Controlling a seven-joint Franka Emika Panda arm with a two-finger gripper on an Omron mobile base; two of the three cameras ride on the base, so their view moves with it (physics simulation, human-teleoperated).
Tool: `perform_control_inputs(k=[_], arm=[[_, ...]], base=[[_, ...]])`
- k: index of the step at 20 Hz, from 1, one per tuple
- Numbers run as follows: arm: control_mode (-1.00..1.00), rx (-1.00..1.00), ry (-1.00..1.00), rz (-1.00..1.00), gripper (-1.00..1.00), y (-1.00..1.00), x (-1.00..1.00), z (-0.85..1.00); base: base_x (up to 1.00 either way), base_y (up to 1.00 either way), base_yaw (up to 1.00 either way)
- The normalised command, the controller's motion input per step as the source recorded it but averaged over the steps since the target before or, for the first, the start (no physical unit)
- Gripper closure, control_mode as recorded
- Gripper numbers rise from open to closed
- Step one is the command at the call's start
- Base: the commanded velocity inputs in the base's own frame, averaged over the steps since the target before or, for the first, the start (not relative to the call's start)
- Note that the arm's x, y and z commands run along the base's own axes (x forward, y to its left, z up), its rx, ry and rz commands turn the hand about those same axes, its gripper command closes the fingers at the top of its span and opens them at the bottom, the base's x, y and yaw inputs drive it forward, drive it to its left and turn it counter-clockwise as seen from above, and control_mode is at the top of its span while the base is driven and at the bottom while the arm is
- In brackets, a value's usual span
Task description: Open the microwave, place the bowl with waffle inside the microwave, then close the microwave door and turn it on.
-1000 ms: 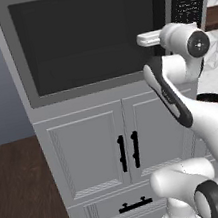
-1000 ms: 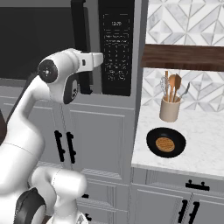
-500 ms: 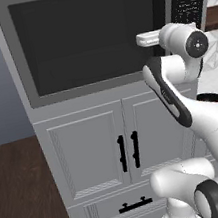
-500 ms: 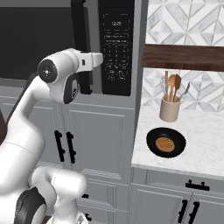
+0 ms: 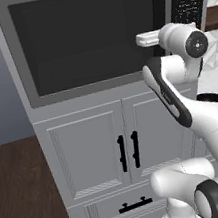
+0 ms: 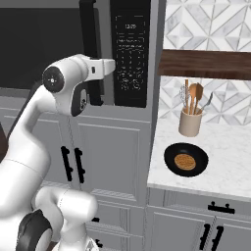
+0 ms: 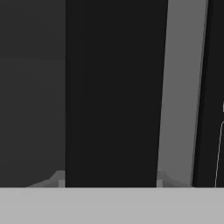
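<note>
The microwave (image 5: pixel 93 37) stands built in above grey cabinet doors (image 5: pixel 127 146), its microwave door (image 5: pixel 85 36) shut. The tool (image 7: pixel 111 181) straddles the black bar handle (image 7: pixel 116 87); grip uncertain. At four o'clock, the bowl with waffle (image 6: pixel 186 160) sits on the counter (image 6: pixel 230 166).

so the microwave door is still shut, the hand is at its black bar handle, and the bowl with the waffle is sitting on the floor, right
Not quite: the bowl with the waffle is on the white counter to the right of the microwave, in front of the utensil jar, as the right base view shows. The rest holds: the microwave door is shut and the gripper is at its black bar handle.
</note>
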Motion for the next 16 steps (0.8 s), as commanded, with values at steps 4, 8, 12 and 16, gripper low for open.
perform_control_inputs(k=[4,8,12,16], arm=[[-1.0,0.0,-0.01,0.0,1.0,0.0,-0.63,0.0],[-1.0,0.0,-0.02,0.0,1.0,0.0,-1.0,0.0],[-1.0,0.0,0.0,0.05,1.0,0.14,-1.0,0.01],[-1.0,0.0,0.0,0.04,1.0,0.34,-1.0,0.0]], base=[[0.0,0.0,0.0],[0.0,0.0,0.0],[0.0,0.0,0.0],[0.0,0.0,0.0]])
